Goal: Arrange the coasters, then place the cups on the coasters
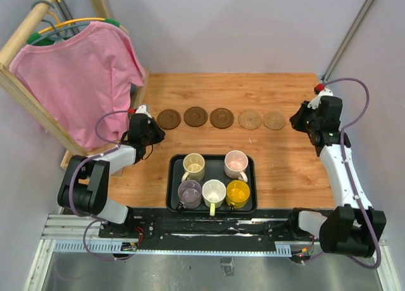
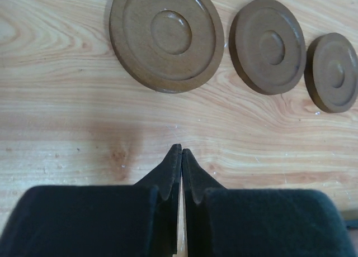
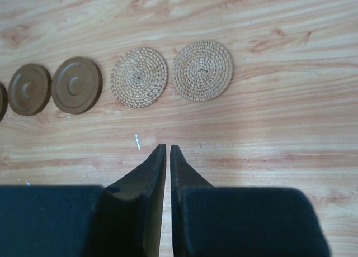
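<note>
Across the far half of the wooden table (image 1: pixel 285 158), the overhead view shows five coasters in one row: three dark brown coasters (image 1: pixel 195 116) on the left and two tan woven coasters (image 1: pixel 250 119) on the right, each a little apart from the next. Only this view takes in the black tray (image 1: pixel 214 167) near the arms' bases. It carries all five cups: the cream cup (image 1: pixel 193 166) and pink cup (image 1: pixel 235 164) behind, and the grey-lilac cup (image 1: pixel 189 193), white cup (image 1: pixel 214 193) and amber cup (image 1: pixel 238 193) in front. A pink shirt (image 1: pixel 76 82) hangs on a wooden rack at far left. The left wrist camera shows the raised rings on the brown discs. It also shows the left gripper (image 2: pixel 181 151) above bare wood short of them, jaws pressed together and holding nothing. The right wrist camera reveals the coiled weave of the tan pair. The right gripper (image 3: pixel 168 147) has only a thin slit between its jaws, with nothing in it.
</note>
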Available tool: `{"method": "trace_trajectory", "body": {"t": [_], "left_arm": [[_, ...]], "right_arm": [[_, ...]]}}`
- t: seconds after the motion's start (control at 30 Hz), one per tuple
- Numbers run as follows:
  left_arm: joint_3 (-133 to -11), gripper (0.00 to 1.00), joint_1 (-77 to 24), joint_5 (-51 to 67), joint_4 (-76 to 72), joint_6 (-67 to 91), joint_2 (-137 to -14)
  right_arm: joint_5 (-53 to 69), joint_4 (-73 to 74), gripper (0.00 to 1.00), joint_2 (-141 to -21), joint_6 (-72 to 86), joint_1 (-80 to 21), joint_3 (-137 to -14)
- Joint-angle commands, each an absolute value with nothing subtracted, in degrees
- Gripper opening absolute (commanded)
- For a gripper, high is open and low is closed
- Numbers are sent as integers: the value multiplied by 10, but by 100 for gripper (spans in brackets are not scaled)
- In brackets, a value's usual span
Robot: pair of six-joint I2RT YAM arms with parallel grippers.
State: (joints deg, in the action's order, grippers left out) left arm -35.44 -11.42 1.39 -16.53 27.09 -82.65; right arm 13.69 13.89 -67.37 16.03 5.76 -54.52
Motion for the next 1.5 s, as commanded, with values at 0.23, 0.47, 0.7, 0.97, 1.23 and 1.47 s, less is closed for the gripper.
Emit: {"method": "trace_trajectory", "body": {"t": [0.23, 0.47, 0.7, 0.97, 1.23, 1.47], "left_arm": [[-410, 4, -113, 12, -193, 268, -934], [-414, 4, -112, 10, -199, 270, -961], [-419, 5, -112, 0, -198, 269, -980], [-436, 6, -111, -14, -198, 267, -1012], [-444, 6, -107, -21, -196, 268, -1018], [-446, 6, -105, -24, -196, 269, -1022]], "right_arm": [[105, 165, 12, -564, 138, 63, -518], [106, 165, 13, -563, 137, 63, -521], [105, 163, 13, -568, 138, 63, -519], [104, 162, 13, -570, 131, 63, -520], [105, 160, 13, -577, 130, 63, -521], [105, 166, 13, -579, 125, 63, -523]]}}
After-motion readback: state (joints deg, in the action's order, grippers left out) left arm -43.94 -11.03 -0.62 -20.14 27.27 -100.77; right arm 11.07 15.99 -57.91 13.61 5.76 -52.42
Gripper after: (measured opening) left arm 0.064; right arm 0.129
